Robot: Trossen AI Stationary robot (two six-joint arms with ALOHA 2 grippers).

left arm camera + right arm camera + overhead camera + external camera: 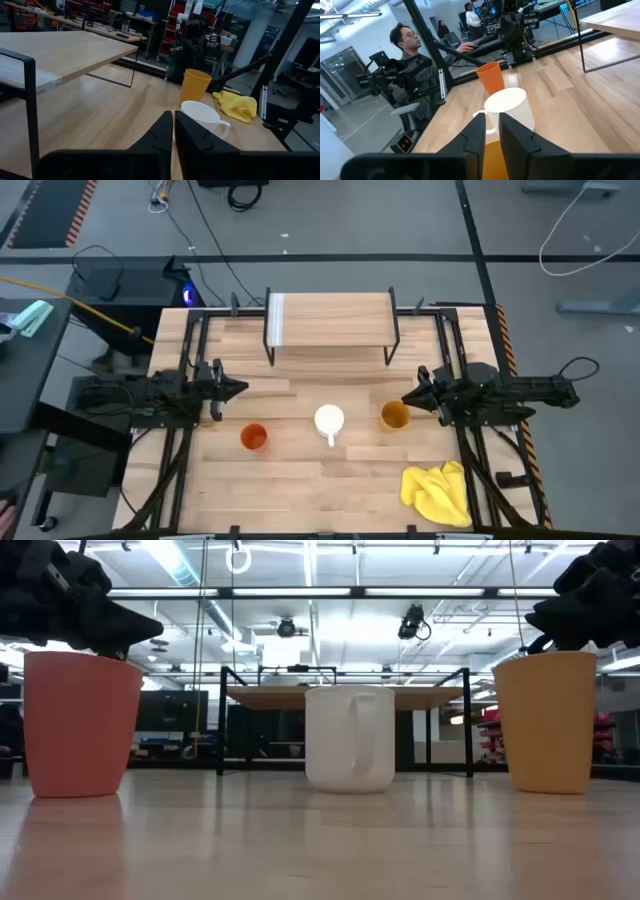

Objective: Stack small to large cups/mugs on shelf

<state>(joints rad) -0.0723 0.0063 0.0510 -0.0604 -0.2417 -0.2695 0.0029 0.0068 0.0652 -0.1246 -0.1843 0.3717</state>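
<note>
Three cups stand upright in a row on the tabletop, in front of the light-wood shelf [330, 320] on its black legs: an orange-red cup [254, 437], a white mug [329, 420] whose handle points to the near edge, and a mustard-yellow cup [394, 415]. My left gripper [240, 388] hovers shut, to the far left of the orange-red cup, pointing right. My right gripper [408, 398] hovers just to the far right of the yellow cup, pointing left, its fingers [475, 130] a narrow gap apart. Neither touches a cup.
A crumpled yellow cloth [438, 492] lies near the table's near right corner. Black frame rails run along both table sides. Bare wood lies between the cups and the shelf. A seated person [407, 47] shows beyond the table's left side.
</note>
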